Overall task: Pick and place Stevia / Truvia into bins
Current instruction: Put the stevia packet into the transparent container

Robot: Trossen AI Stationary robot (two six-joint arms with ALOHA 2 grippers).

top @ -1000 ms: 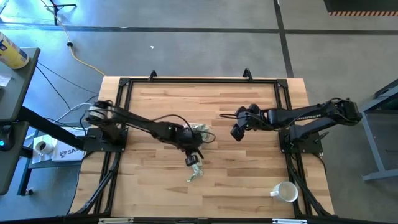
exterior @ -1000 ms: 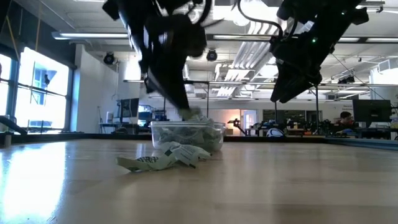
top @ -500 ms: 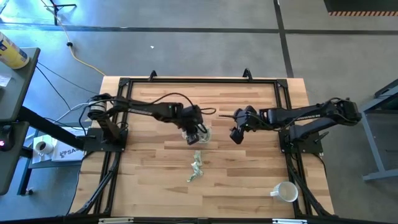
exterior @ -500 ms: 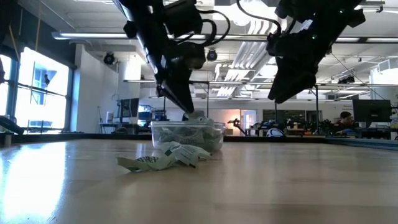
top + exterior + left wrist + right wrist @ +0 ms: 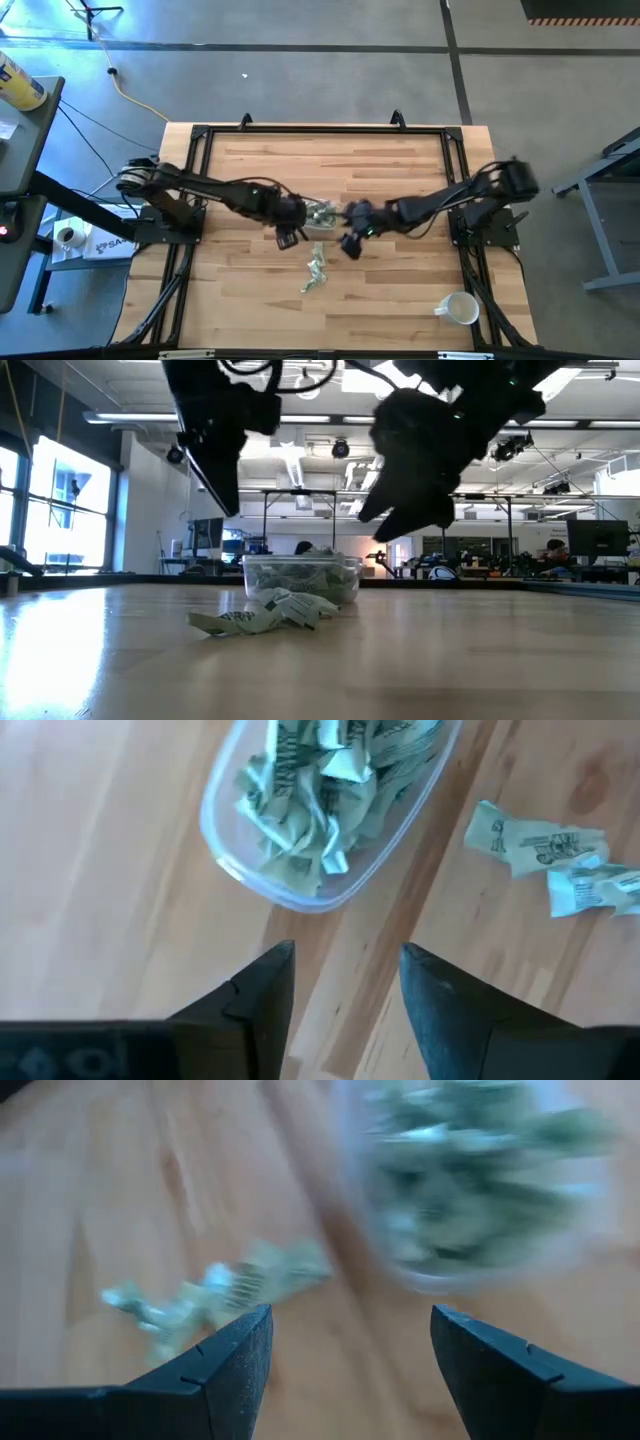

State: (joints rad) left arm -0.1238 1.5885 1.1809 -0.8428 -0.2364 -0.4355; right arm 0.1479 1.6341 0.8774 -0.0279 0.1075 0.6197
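The clear bin (image 5: 321, 214) stands mid-table, heaped with green and white Stevia packets (image 5: 320, 790). A few loose packets (image 5: 316, 271) lie on the wood just near of it, also in the low view (image 5: 262, 617). My left gripper (image 5: 285, 237) hovers open beside the bin's left near corner, with nothing between its fingers (image 5: 345, 955). My right gripper (image 5: 351, 245) hangs open to the right of the loose packets (image 5: 215, 1295), near the bin's right near corner, and is empty too.
A white mug (image 5: 460, 308) stands upright at the near right corner. A black frame (image 5: 320, 128) runs around the wooden top. Bare wood lies to the left and the far side of the bin.
My left gripper went from the loose packets to above the bin, then drew back toward the table's left and near side, and now stands open. My right gripper has swung left and toward the near edge, down toward the loose packets. The bin and loose packets have stayed put.
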